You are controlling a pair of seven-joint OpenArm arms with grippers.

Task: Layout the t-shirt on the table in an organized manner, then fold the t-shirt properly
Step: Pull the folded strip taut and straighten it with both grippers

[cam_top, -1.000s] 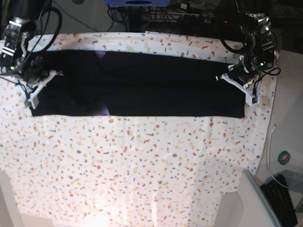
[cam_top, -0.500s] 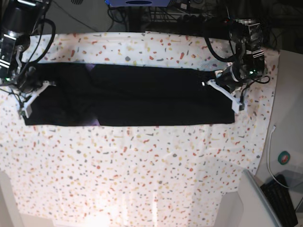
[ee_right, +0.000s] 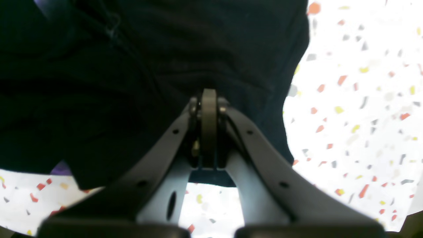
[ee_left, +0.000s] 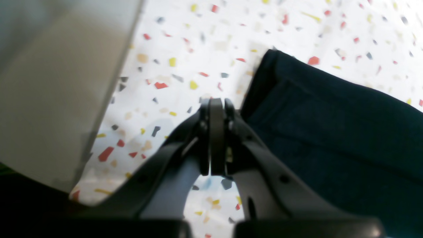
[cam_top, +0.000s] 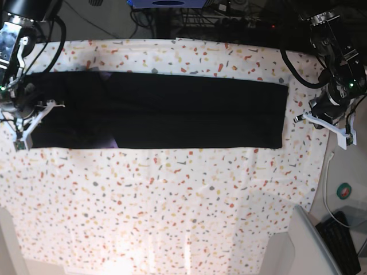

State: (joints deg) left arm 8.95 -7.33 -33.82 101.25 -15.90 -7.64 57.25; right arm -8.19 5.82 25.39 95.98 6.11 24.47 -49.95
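Note:
The black t-shirt [cam_top: 160, 112] lies folded into a long flat band across the far half of the speckled table [cam_top: 172, 200]. A little purple print peeks out at its left part. On the view's right, my left gripper [cam_top: 324, 123] is shut and holds nothing. It hovers over bare table just off the t-shirt's right end [ee_left: 330, 132]; its closed tips [ee_left: 213, 105] sit beside the cloth's corner. My right gripper [cam_top: 31, 123] is at the band's left end. It is shut [ee_right: 209, 96] right over the black t-shirt [ee_right: 132, 66], with no cloth seen between the fingers.
The table's right edge runs close behind the left gripper. Beyond it are a white cable [cam_top: 327, 183], a round green thing [cam_top: 344, 191] and a keyboard [cam_top: 344, 240]. A grey bin corner [cam_top: 309, 246] stands at the lower right, and a blurred grey panel [ee_left: 49, 82] fills the left wrist view's left.
The left gripper has pulled away to the right, off the t-shirt's right end, which now lies flat. The right gripper has drifted slightly left with the band's left end.

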